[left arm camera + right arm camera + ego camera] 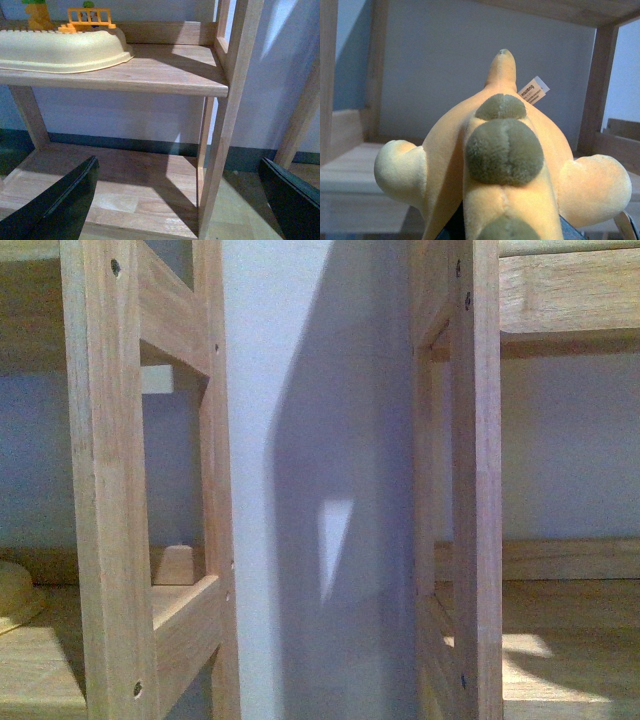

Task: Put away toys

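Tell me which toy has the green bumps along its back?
The orange-yellow plush animal filling the right wrist view, with a white tag by its tail. The toys on the shelf behind the cream tray are hard plastic in mixed colours.

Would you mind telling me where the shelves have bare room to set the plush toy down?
In the left wrist view, the upper shelf is bare between the cream tray and the corner post; the tray and coloured blocks crowd the rest. The lower shelf below looks bare throughout. The plush toy fills the right wrist view, with bare board beyond it.

pale wall [300, 440], 2 wooden shelving units [110, 490], angled sunlight patches
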`<state>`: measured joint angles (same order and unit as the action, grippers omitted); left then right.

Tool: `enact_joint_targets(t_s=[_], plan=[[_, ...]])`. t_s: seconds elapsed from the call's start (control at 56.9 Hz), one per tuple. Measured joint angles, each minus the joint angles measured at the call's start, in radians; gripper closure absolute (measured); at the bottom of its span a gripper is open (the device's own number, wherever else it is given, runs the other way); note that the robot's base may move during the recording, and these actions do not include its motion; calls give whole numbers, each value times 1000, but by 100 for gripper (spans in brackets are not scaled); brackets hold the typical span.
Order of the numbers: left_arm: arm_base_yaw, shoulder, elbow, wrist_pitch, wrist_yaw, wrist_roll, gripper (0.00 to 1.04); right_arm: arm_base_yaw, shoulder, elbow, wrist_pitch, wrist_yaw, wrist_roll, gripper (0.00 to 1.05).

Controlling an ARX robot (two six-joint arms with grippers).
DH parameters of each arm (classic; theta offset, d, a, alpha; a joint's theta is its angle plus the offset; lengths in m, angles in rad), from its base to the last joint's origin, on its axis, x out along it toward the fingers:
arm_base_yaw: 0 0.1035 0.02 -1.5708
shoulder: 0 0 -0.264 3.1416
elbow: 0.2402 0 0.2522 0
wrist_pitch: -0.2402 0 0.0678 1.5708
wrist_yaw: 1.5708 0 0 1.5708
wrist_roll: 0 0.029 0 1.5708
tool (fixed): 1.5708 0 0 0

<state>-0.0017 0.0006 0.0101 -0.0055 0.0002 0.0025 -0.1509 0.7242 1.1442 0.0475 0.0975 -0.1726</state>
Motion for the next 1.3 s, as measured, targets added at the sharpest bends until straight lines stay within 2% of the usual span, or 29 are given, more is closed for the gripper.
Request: enact_joint_targets(t_s=[0.053, 0.141, 0.369, 0.615, 0.738, 0.861, 1.3], plan=[[0, 0, 0, 0, 0, 0, 6, -69, 45, 57, 0, -71, 52, 94], [0, 0, 0, 0, 0, 0, 6, -110, 125, 140, 10, -129, 103, 94], [0, 0, 0, 0, 0, 0, 6, -68, 333, 323, 8, -198, 159, 94], [0, 0, 0, 0, 0, 0, 6, -51, 542, 535, -15, -301, 292, 94], [0, 0, 0, 0, 0, 0, 6, -40, 679, 697, -48, -303, 356, 94], [0, 0, 0, 0, 0, 0, 6, -23, 752, 771, -54, -304, 386, 94], [0, 0, 0, 0, 0, 0, 6, 37, 926, 849, -35, -288, 467, 94]])
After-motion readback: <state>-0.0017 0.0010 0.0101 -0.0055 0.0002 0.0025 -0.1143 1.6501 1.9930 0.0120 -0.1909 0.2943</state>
